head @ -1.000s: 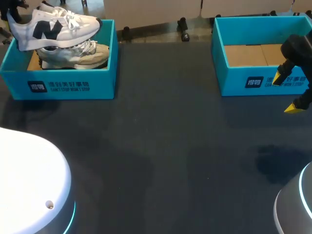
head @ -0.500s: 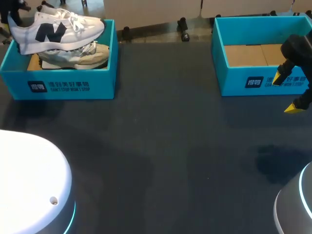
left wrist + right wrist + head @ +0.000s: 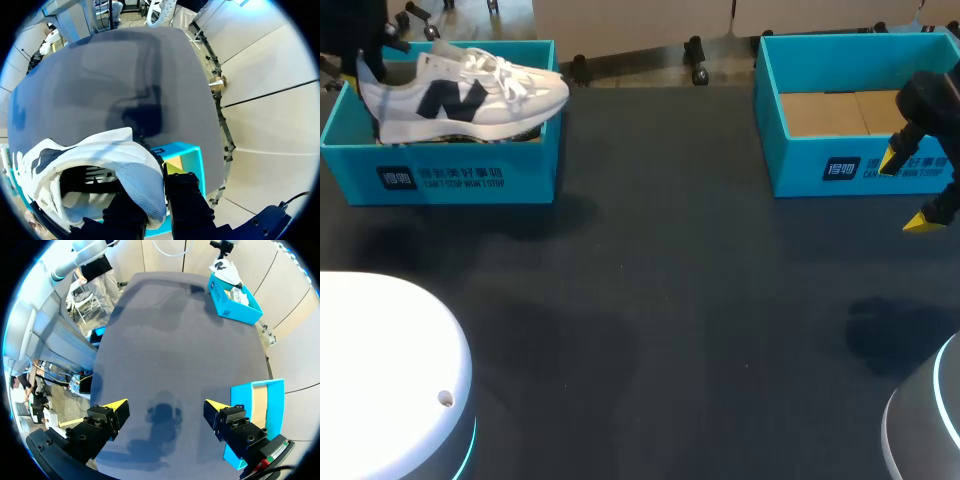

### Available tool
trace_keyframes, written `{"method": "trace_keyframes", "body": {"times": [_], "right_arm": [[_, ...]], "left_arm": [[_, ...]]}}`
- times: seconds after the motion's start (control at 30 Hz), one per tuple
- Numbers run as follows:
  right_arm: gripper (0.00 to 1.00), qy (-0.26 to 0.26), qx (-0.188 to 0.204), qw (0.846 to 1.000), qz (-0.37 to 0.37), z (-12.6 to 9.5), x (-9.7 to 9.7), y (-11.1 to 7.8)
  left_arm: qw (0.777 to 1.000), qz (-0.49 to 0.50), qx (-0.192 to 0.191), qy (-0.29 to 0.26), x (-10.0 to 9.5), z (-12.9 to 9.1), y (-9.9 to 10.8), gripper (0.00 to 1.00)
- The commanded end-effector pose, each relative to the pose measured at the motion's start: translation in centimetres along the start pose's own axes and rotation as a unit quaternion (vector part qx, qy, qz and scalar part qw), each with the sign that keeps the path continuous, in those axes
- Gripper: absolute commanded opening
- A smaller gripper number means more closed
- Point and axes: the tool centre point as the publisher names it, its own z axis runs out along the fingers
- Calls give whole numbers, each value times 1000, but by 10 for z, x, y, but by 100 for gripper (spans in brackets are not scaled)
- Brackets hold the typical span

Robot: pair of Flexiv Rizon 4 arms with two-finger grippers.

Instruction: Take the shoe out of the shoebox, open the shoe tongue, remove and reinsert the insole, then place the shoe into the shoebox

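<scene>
**White mesh sneaker with a navy side logo (image 3: 470,95) held by its heel over the far-left shoebox, toe to the right**

Nearest the robot, the dark grey cloth-covered table (image 3: 670,300) runs from side to side.

At the right, above the table just in front of the right-hand box, hangs the right gripper (image 3: 910,190). Its two yellow-tipped fingers are spread wide and nothing is between them. The right wrist view shows only table surface between the tips.

Just beyond it, at the far right, stands an open teal cardboard shoebox (image 3: 795,165) with a bare brown cardboard floor. No shoe is in it.

At the far left stands a second open teal cardboard shoebox (image 3: 530,175). The sneaker is over this box, sole down and roughly level. Its long axis runs left to right: the heel is at the left and the toe points right, reaching a little past the box's right wall. The sole is about level with the rim, but I cannot tell whether it touches it. What lies in the box beneath the sneaker is mostly hidden.

The left arm (image 3: 355,30) comes in at the far-left corner. In the left wrist view the left gripper (image 3: 155,192) pinches the grey padded heel collar, with one black finger on the outside and the other inside the shoe opening.
</scene>
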Motion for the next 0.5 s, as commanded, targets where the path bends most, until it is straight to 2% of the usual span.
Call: {"method": "trace_keyframes", "body": {"times": [0.03, 0.5], "right_arm": [[100, 1, 1, 1000, 0, 1, -1, 0], [100, 1, 1, 1000, 0, 1, -1, 0]], "left_arm": [[999, 2, -36, 6, -9, -5, -23, 0], [999, 19, -29, 27, -40, -20, -58, 0]]}}
